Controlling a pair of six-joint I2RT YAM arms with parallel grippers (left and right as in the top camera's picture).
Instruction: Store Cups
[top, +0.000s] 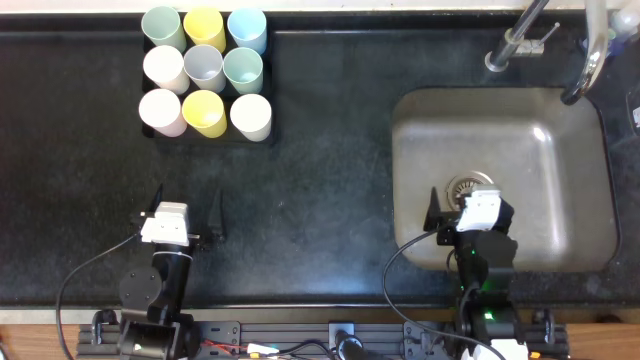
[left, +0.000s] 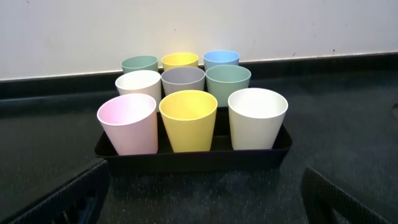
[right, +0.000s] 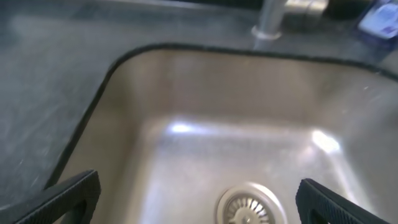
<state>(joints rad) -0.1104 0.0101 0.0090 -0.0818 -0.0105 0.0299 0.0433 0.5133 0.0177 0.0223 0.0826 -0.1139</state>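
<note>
The left jaws stand wide apart and hold nothing, low over the near left of the dark tabletop (top: 320, 150), facing the cups from well apart. The right jaws are also spread wide and empty, above the near part of the steel sink (top: 545, 150) on the right. In the top view one of their two fingers is hidden under the wrist.

Just beyond the right jaws lies the drain (right: 249, 205), cut off by the wrist view's edge. The faucet (top: 520, 35) stands at the sink's far rim, and its spout runs out of the top view. A blue-and-white thing (right: 380, 18) beside it is cut off and cannot be made out.

At the far left a black tray (left: 193, 160) holds nine upright cups in three rows of three:
- Far row: green (left: 140, 64), yellow (left: 180, 60), blue (left: 221, 58), each partly hidden by the cups in front.
- Middle row: white (left: 138, 84), grey (left: 183, 79), green (left: 228, 79).
- Near row: pink (left: 127, 124), yellow (left: 188, 119), white (left: 257, 117).

That makes two yellow, two white, two green, and one each of blue, grey and pink.
</note>
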